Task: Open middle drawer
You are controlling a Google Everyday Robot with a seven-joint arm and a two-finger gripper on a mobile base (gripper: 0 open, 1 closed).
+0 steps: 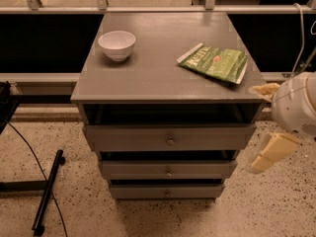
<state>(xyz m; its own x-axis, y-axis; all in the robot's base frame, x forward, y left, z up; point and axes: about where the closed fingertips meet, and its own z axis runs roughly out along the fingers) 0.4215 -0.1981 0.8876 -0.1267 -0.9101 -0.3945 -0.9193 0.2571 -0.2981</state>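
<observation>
Speckled stone floor runs under everything, with a black stand [47, 191] and a cable at far left. On the grey cabinet [163, 83] a white bowl [117, 44] sits top-left. Below are three drawer fronts. The middle drawer [197, 169] lies between the taller top drawer [207, 138] and the narrow bottom drawer [197, 190], with its small round knob [169, 173] at centre. A green snack bag [213, 62] lies top-right. At the far right hangs the gripper [257, 128], its two cream fingers [270, 153] spread apart, holding nothing and well clear of the knob.

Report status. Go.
Gripper right of cabinet, beside the drawers, touching nothing. Middle drawer knob ungripped. Nothing blocking its front.
</observation>
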